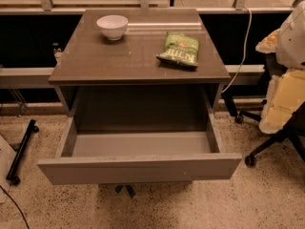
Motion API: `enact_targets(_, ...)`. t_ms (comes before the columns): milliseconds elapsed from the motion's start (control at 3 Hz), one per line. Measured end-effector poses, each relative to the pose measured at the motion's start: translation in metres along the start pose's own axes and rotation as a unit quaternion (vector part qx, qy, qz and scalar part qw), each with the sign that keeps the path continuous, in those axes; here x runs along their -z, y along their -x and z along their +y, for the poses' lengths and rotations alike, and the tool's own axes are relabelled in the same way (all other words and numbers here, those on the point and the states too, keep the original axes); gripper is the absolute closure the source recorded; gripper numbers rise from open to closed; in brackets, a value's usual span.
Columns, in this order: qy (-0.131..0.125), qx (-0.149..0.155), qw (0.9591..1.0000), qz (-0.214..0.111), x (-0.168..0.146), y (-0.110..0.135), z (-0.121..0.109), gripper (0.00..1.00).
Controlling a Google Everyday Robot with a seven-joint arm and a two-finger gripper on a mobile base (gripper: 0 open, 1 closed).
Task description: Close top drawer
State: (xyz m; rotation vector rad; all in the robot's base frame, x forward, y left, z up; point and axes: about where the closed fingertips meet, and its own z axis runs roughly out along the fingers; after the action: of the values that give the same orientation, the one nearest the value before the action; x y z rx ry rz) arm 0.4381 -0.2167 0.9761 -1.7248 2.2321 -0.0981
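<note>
1. Grey and wide, the top drawer (138,168) stands pulled far out of the desk (90,61), its plain flat front facing the camera and hanging well clear of the carcass.
2. Its inside shows a bare grey floor and two side walls that run back into the dark opening under the desk top.
3. On the glossy brown desk top, a white bowl (112,26) sits upright near the back left.
4. A green snack bag (179,50) lies flat toward the right, well apart from the bowl and near the right edge.
5. The right gripper shows at the right edge of this view, and it is open.
6. A pale rounded shape (293,32) at the right edge is part of the robot's arm.
7. Below that shape, an office chair (281,137) with black legs and castors stands on the floor.
8. A white cable (244,42) hangs down behind the desk's right rear corner.
9. A black bar on small wheels (21,149) lies on the speckled floor (267,199) to the left of the drawer.
</note>
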Motion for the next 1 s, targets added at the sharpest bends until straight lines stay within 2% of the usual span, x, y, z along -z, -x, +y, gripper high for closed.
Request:
enact_targets(333, 0.000, 0.000, 1.0000, 0.000, 0.000, 0.000, 0.000, 0.00)
enact_targets(667, -0.005, 0.000, 1.0000, -0.001, 0.002, 0.001, -0.001, 0.14)
enact_targets(1000, -0.002, -0.022, 0.9996, -0.017, -0.020, 0.002, 0.005, 0.37)
